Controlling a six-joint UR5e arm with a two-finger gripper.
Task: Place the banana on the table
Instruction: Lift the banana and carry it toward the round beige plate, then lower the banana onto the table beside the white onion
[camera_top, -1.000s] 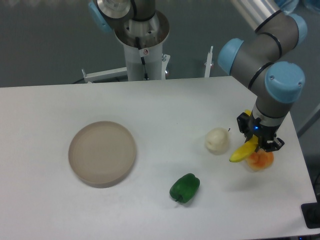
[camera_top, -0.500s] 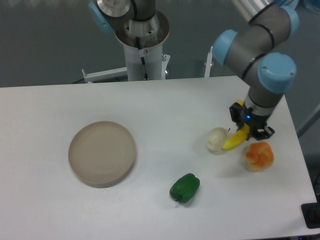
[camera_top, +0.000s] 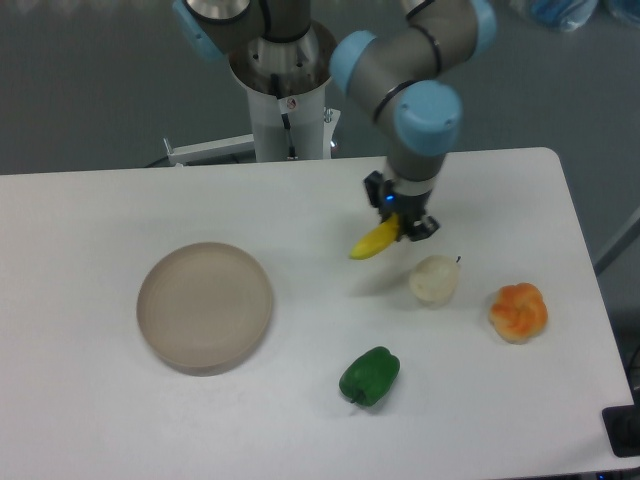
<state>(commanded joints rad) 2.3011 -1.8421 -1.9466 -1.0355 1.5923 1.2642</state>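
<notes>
My gripper (camera_top: 400, 222) is shut on the banana (camera_top: 374, 241), a slim bright yellow fruit that sticks out down and to the left of the fingers. It hangs a little above the white table (camera_top: 300, 390), left of and above the pale round fruit. Its shadow falls on the tabletop just below it. The part of the banana between the fingers is hidden.
A pale cream round fruit (camera_top: 433, 279) lies just right of and below the banana. An orange lumpy fruit (camera_top: 518, 311) lies at the right. A green pepper (camera_top: 369, 376) lies in front. A round beige-grey plate (camera_top: 205, 305) sits at the left. The robot's base (camera_top: 282, 90) stands at the back.
The arm has carried the banana leftward and toward the back, from beside the orange fruit, past the pale fruit, to the middle of the table. The other things have not moved.
</notes>
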